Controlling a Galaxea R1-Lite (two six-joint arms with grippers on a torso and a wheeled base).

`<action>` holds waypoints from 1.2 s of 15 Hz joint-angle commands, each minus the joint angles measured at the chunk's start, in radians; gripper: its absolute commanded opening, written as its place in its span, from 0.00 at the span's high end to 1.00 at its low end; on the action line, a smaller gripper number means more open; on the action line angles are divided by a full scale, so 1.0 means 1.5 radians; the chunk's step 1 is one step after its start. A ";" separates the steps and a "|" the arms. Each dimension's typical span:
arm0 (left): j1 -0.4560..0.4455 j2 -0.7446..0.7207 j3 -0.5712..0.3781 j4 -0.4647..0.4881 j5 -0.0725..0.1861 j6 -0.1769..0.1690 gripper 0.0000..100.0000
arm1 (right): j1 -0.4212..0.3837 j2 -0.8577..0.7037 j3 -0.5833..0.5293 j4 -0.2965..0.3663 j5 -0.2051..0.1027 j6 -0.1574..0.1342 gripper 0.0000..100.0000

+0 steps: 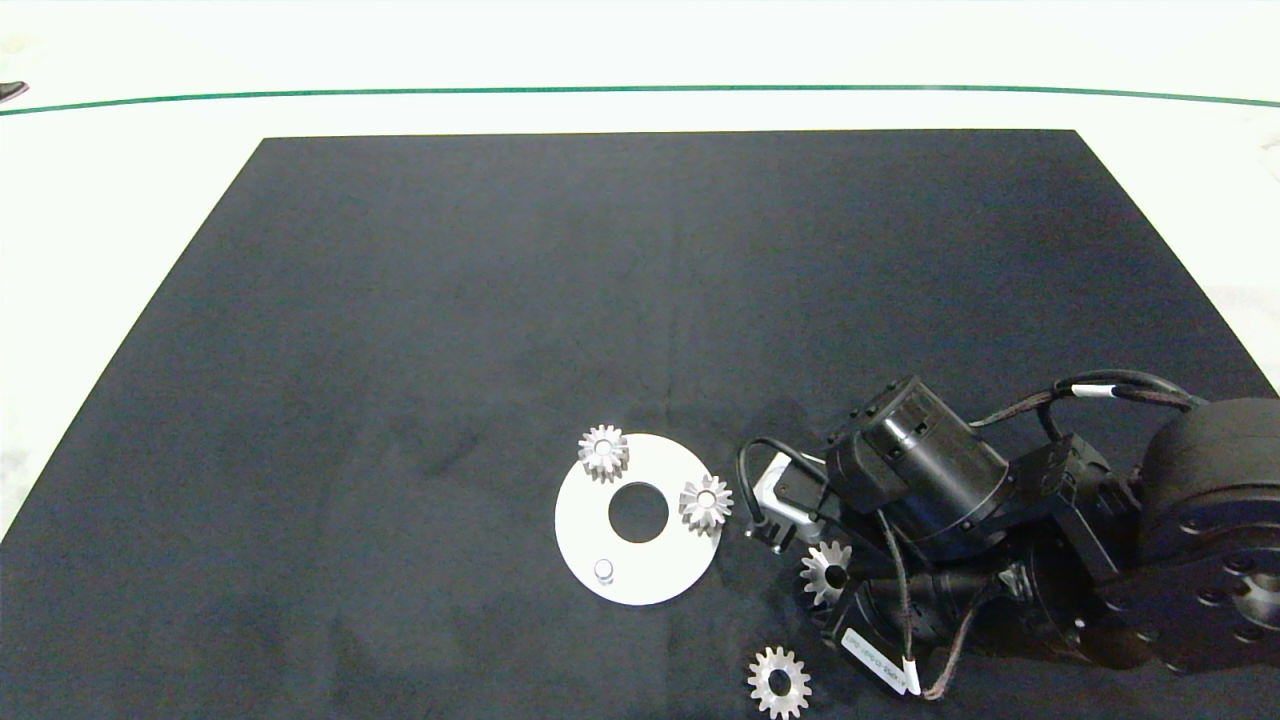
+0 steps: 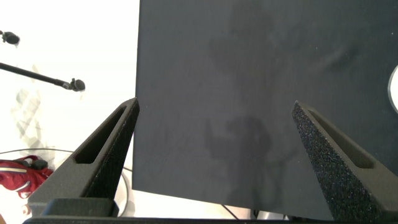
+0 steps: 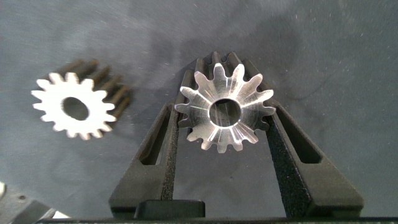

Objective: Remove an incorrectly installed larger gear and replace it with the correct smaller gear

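My right gripper (image 1: 838,588) reaches in from the right, just right of the white disc plate (image 1: 660,580). Its jaws are shut on the larger gear (image 1: 822,570), and the right wrist view shows both fingers against the teeth of this gear (image 3: 205,87), held by the right gripper (image 3: 225,111). The smaller gear (image 1: 779,682) lies flat on the black mat nearer the front edge; the right wrist view has this smaller gear (image 3: 93,115) beside the held one. My left gripper (image 2: 216,107) is open over the mat's edge and out of the head view.
Two more small gears (image 1: 604,452) (image 1: 706,503) sit on the plate beside its centre hole. A bare short peg (image 1: 603,570) stands on the plate's near side. The black mat (image 1: 400,350) stretches far back and left. A sliver of the plate (image 2: 394,87) shows in the left wrist view.
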 commanded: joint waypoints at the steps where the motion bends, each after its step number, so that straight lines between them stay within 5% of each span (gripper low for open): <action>1: 0.000 0.001 0.000 0.004 0.001 0.001 0.00 | -0.002 0.002 0.004 0.002 -0.001 -0.002 0.00; 7: 0.000 0.000 0.000 0.004 0.001 0.001 0.00 | 0.008 -0.038 0.014 0.004 -0.004 -0.003 0.00; 11: 0.000 0.000 0.000 0.004 0.001 0.001 0.00 | 0.096 -0.101 0.031 0.006 -0.007 -0.004 0.00; 18: 0.000 0.000 0.001 0.003 0.001 0.002 0.00 | 0.138 -0.020 0.024 -0.003 -0.003 0.000 0.00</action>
